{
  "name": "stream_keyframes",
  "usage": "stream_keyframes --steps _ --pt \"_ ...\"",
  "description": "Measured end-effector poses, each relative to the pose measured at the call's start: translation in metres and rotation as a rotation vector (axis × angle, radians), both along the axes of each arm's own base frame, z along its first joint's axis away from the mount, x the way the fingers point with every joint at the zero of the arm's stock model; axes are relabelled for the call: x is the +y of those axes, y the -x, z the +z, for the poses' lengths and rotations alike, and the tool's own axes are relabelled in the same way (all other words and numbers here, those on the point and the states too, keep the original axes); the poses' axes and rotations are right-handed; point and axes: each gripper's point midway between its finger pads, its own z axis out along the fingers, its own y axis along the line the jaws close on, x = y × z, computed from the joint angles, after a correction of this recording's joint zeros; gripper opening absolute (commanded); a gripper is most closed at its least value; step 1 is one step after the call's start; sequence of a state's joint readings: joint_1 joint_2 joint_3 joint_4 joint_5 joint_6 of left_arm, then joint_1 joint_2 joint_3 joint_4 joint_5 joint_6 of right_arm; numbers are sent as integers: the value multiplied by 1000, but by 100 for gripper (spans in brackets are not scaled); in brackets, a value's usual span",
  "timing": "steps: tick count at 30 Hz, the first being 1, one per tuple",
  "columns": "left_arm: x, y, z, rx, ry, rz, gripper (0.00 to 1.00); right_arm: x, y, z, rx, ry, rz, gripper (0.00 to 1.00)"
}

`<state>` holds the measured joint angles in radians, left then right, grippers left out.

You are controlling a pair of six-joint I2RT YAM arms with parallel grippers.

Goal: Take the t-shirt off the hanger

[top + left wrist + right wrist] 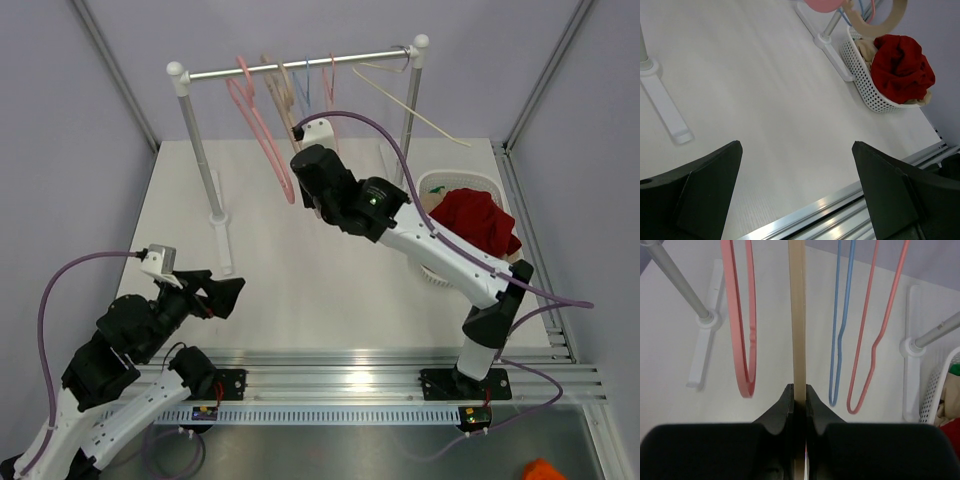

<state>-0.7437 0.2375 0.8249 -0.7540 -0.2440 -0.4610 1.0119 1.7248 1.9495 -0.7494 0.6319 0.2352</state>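
The red t-shirt lies bunched in a white perforated basket at the right; both also show in the left wrist view, the t-shirt in the basket. My right gripper is up at the rack and shut on a bare beige hanger, its fingertips clamped on the strip. My left gripper is open and empty, high over the table's front left, with its jaws spread wide.
A clothes rack stands at the back on two white feet. Pink hangers, a blue one and a white one hang bare on it. An aluminium rail runs along the front edge.
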Motion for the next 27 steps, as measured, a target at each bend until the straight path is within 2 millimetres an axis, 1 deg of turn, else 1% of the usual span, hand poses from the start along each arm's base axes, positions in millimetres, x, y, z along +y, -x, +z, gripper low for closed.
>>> stream_keyframes --steps 6,9,12,17,22,24,25,27 --pt "0 0 -13 14 -8 0 99 24 -36 7 -7 -56 -7 0" --pt "0 0 -15 16 -6 0 99 32 -50 8 -15 -76 -17 0" --pt "0 0 -16 15 -5 0 99 35 -59 5 -11 -83 -22 0" --pt "-1 0 -17 15 -4 -1 99 37 -67 -8 14 -75 -26 0" --pt "-1 -1 -18 17 -7 -1 99 39 -66 -24 45 -66 -22 0" --pt "-1 -1 -18 17 -7 -1 99 40 -67 -26 46 -67 -23 0" --pt "-1 -1 -18 17 -7 -1 99 40 -67 -27 47 -68 -23 6" --pt "-1 -1 -18 17 -7 -1 99 41 -67 -28 47 -73 -24 23"
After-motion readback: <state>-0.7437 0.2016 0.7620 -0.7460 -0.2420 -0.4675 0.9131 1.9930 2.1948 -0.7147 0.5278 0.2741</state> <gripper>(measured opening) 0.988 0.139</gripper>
